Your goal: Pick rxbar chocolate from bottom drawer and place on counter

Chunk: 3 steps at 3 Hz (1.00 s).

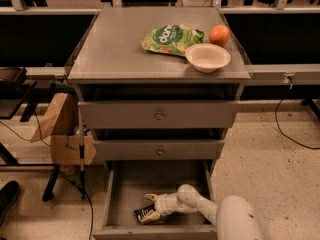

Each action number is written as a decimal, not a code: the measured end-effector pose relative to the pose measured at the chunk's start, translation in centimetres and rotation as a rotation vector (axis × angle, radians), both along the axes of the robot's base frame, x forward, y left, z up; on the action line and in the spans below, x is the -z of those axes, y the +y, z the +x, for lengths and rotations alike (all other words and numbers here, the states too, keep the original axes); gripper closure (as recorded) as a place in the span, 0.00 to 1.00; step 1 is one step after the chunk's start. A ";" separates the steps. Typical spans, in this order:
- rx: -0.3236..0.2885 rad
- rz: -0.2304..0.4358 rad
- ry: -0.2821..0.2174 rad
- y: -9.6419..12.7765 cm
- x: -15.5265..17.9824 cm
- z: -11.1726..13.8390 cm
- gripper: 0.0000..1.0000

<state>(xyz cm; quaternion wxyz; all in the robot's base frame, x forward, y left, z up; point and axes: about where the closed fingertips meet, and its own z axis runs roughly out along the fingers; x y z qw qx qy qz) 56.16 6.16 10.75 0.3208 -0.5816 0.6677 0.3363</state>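
gripper [152, 207] is at the bar [143, 214] in the drawer [125, 184], its grip i cannot tell; a shallow pinch may slip.

This looks like a robotics lab or test office, not a home. A plain grey cabinet [159, 115] stands alone on a speckled hard floor [265, 156], with dark desks [40, 39] running off past its left and right edges. A black cable [286, 131] trails across the floor off the right edge. A brown cardboard box [56, 115] leans by a black stand [50, 185] at the left. The robot's gripper [152, 207] is down in the open bottom drawer [130, 181], near its front edge.
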 end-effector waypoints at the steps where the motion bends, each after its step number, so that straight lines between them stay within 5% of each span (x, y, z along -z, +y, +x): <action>1: 0.001 -0.005 0.000 -0.1 -0.2 0.0 0.43; 2: 0.011 -0.051 -0.001 -1.5 0.3 0.1 0.64; 3: 0.011 -0.051 -0.001 -1.4 -0.2 0.3 0.60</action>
